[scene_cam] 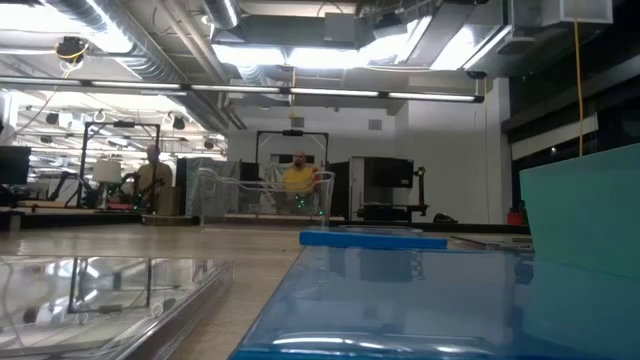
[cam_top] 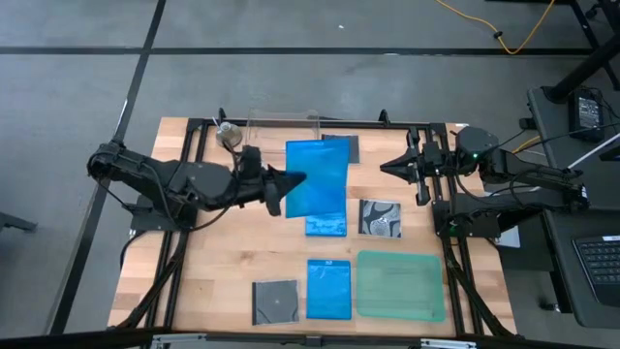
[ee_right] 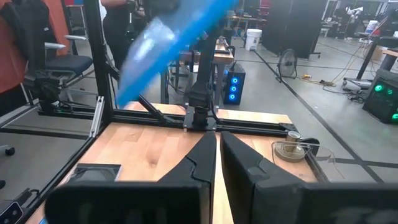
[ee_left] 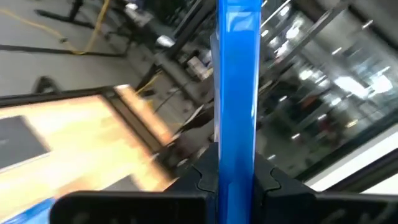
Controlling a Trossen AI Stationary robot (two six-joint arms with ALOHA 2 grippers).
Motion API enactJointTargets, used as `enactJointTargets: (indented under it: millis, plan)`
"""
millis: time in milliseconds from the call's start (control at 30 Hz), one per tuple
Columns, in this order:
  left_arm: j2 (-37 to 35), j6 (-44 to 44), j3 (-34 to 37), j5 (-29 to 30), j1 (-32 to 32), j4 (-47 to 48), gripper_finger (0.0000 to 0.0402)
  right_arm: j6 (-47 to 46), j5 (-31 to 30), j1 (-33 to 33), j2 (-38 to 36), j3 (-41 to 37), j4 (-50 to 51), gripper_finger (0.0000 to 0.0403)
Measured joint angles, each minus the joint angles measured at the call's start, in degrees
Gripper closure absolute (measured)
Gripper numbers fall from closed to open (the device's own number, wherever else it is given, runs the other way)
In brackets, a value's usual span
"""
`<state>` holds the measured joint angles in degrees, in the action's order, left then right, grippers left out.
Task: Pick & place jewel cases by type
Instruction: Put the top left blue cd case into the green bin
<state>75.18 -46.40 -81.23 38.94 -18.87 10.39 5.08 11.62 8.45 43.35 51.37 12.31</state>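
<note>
wooden table (cam_top: 213, 262): pale planks, no readable writing | green translucent tray (cam_top: 401, 285): near right | left gripper (cam_top: 291, 181): closed on glossy blue jewel case (cam_top: 318, 177), lifted above table centre | right gripper (cam_top: 387, 166): closed, empty, far right

1. Setting: an indoor robotics lab or workshop with an industrial fit-out.
2. Floor: bare grey concrete (cam_top: 291, 87) marked with dark tape lines; a yellow cable (cam_top: 518, 34) runs loose across it.
3. Ceiling: exposed ducts (scene_cam: 150, 45) and strip lights (scene_cam: 330, 95), with no ceiling panels.
4. Work surface: a wooden table (cam_top: 223, 252) fitted with a black metal frame (cam_top: 310, 124).
5. Equipment: a laptop (cam_top: 601, 264) beside the table, a computer tower with blue lighting (ee_right: 236, 87), an office chair (ee_right: 62, 65).
6. Background: further benches and frames, with seated persons (scene_cam: 296, 176) at a distance.
</note>
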Motion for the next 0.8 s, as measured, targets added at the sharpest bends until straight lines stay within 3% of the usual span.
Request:
enactJointTargets:
  millis: [133,367,500,633,800]
  plan:
    - [-0.1,3.9,0.0,-0.2,0.0,-3.3,0.0382,0.1,0.3,0.0,0.0,0.0,0.3,0.0373]
    - [-0.2,9.0,0.0,-0.1,0.0,-1.2,0.0382,1.6,6.1,0.0,0.0,0.0,0.4,0.0373]
    - [-0.2,10.1,0.0,-0.1,0.0,2.4,0.0382,1.2,6.5,0.0,0.0,0.0,0.4,0.0370]
    - [0.6,7.2,0.0,-2.2,0.0,7.5,0.0382,-1.6,6.5,0.0,0.2,0.0,0.5,0.0336]
    - [2.9,3.3,0.0,-7.6,0.5,12.3,0.0382,-6.7,6.6,0.0,2.0,0.2,2.2,0.0258]
